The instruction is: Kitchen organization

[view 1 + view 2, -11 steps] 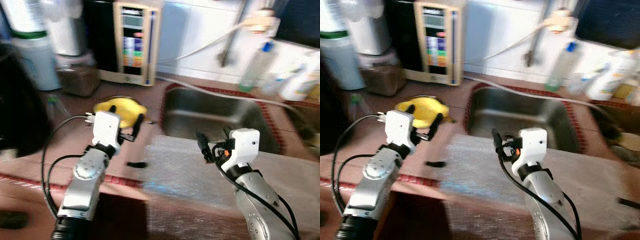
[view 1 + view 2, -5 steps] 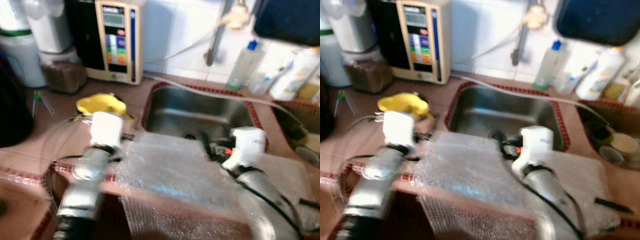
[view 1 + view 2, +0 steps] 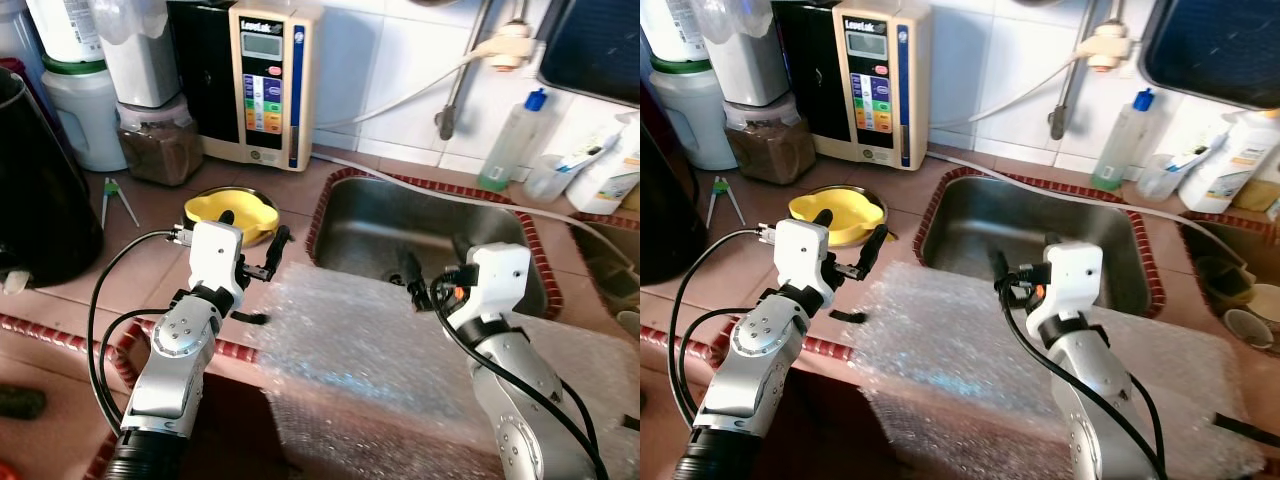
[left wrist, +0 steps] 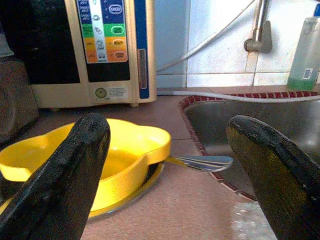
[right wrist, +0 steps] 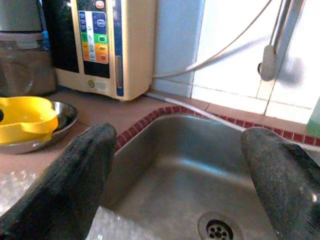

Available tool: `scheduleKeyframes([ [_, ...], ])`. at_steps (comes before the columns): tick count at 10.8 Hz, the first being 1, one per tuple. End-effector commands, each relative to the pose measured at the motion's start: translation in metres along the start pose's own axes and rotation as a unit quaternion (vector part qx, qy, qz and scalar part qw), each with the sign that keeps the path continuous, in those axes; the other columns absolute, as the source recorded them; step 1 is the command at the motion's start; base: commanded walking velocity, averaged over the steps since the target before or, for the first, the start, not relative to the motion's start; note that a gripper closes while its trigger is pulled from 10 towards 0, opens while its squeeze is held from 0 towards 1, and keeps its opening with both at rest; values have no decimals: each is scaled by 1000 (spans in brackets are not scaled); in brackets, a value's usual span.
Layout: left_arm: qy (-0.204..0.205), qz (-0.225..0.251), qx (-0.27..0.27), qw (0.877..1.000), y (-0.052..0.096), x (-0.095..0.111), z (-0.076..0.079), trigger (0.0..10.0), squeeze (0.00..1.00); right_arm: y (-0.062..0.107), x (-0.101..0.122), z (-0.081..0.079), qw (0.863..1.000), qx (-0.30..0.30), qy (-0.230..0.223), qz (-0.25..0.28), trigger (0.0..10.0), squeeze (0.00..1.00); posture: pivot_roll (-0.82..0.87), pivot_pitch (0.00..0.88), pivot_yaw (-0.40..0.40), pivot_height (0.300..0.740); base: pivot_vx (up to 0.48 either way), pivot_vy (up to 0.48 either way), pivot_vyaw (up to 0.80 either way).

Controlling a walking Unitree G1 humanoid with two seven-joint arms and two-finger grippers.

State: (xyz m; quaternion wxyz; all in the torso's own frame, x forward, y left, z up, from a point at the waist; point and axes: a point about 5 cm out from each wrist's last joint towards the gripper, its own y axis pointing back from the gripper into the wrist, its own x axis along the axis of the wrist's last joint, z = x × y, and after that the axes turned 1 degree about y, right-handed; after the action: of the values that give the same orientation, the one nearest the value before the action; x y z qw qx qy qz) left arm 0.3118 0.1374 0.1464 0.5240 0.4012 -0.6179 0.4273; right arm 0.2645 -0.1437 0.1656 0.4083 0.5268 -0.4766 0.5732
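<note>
A yellow flower-shaped bowl (image 3: 232, 212) rests on a steel plate on the brown counter, left of the steel sink (image 3: 430, 240). A spoon (image 4: 200, 161) lies beside the bowl toward the sink. A sheet of bubble wrap (image 3: 350, 345) drapes over the counter's front edge. My left gripper (image 3: 252, 235) hovers open just in front of the yellow bowl, holding nothing. My right gripper (image 3: 435, 265) is open over the near rim of the sink, above the bubble wrap's far edge, also with nothing in it.
A beige water ionizer (image 3: 265, 85) stands at the back wall, with jars and a white container (image 3: 85, 110) to its left. A black kettle (image 3: 35, 200) is at far left. Bottles (image 3: 510, 140) line the wall right of the tap. A small black piece (image 3: 250, 318) lies on the counter.
The camera has swung and steadied, so the blur is gone. Both arms hold much the same pose, with their fingers still apart.
</note>
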Motion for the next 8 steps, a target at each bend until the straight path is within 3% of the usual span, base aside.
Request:
scheduleKeyframes([
  [1,7,12,-1,1000,-3,6,1,10000,0,0,5,-1,1000,4,16,14,10000,0,109,0,-69,740,0,0,0],
  [8,36,27,-15,999,-3,11,2,10000,0,2,13,-3,999,33,-1,38,10000,0,112,0,-75,740,0,0,0],
])
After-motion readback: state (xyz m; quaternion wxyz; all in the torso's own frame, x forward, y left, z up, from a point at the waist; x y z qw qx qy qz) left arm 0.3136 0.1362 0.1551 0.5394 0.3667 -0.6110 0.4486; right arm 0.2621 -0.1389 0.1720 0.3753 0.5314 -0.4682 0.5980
